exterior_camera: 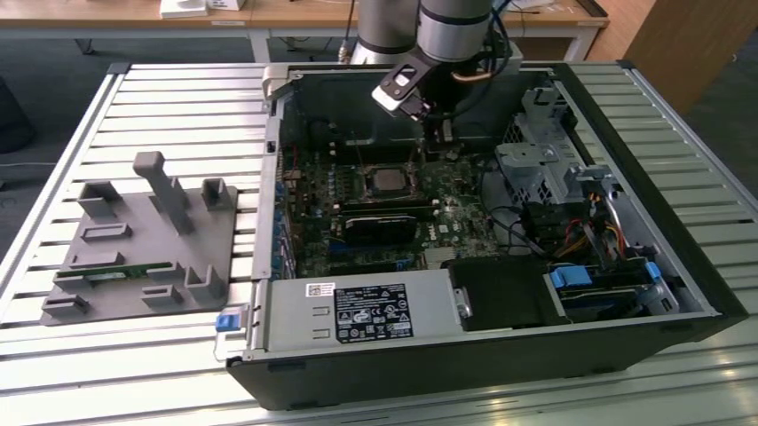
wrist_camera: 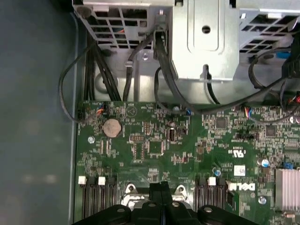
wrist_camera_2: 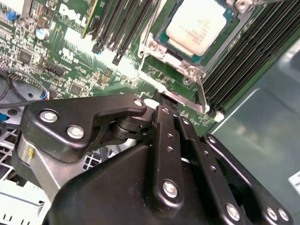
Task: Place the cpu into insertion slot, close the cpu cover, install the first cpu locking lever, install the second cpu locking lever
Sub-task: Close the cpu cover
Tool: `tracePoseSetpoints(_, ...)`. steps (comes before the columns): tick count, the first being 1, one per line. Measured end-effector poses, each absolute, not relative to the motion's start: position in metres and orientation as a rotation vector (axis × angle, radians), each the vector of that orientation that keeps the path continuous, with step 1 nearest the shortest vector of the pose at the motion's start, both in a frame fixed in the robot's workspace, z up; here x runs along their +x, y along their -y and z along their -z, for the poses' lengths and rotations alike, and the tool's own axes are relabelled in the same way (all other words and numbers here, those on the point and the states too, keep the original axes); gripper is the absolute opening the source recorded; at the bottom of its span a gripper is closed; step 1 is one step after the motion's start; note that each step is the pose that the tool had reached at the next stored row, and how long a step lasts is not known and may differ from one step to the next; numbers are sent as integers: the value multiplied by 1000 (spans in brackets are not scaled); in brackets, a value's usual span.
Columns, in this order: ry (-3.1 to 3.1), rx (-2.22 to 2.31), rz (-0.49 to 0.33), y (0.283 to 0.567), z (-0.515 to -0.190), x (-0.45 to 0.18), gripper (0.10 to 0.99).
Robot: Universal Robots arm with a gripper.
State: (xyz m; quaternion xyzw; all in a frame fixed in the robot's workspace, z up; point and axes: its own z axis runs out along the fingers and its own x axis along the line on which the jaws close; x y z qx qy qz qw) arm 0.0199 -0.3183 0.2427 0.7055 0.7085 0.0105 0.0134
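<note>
1. One arm reaches down into the open computer case [exterior_camera: 498, 355]. The case lies on its side on the slatted surface [exterior_camera: 142, 98], so the motherboard [wrist_camera: 154, 145] faces up and can be worked on from above.
2. Its gripper [exterior_camera: 441, 144] hangs in the upper middle of the exterior view, just beside the socket on the exterior view's right.
3. In the first wrist view the fingers [wrist_camera: 155, 193] are pressed together with nothing between them.
4. The cpu [wrist_camera_2: 199, 26] already sits flat in the insertion slot [wrist_camera_2: 174, 52], silver top up.
5. The cpu cover [wrist_camera_2: 187, 69] seems to lie down over the chip's edges to pin it in place, though the slanted angle makes that hard to confirm.
6. The joined fingertips sit close to the socket's metal edge, where a thin locking lever [wrist_camera_2: 201, 93] runs. I judge that such a narrow tip suits pushing a wire lever rather than grasping it.
</note>
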Motion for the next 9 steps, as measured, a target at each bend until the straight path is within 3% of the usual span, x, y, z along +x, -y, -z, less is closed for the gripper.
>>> tracePoseSetpoints(9, -2207, 2198, -33, 318, -242, 7, 106)
